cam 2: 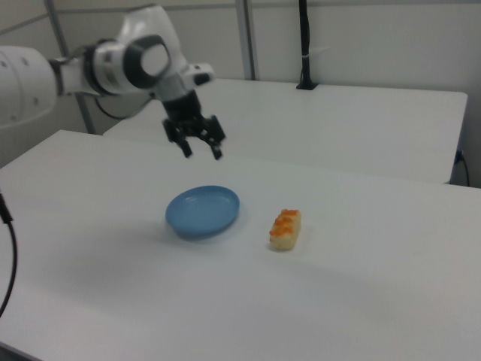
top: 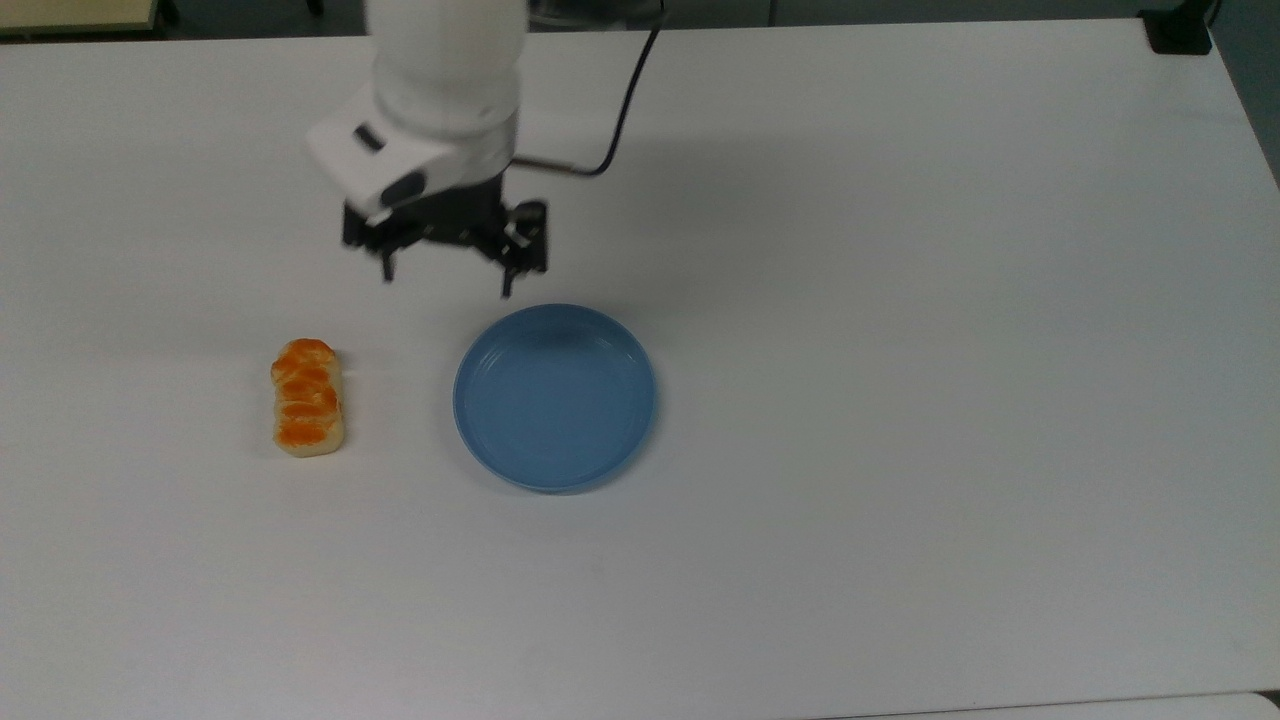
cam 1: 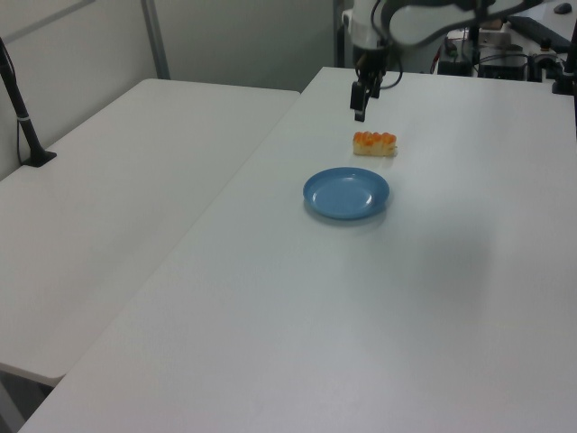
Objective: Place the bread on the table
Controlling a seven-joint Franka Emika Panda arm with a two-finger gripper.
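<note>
A: Item one, bread [top: 307, 397]?
B: Lying flat on the white tabletop [top: 900, 300], orange patches up, clear of the blue plate [top: 555, 397] and to the top view's left of it.
A: Item two, end effector [top: 445, 280]?
B: Raised above the tabletop, just beyond the plate's far rim in the top view. Fingers spread apart, holding nothing, well apart from the bread.
A: Plate contents?
B: Bare blue surface.

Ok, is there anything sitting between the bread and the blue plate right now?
No. In the top view the bread and the blue plate lie apart, with bare white table between them. The right view shows the same open gap.
</note>
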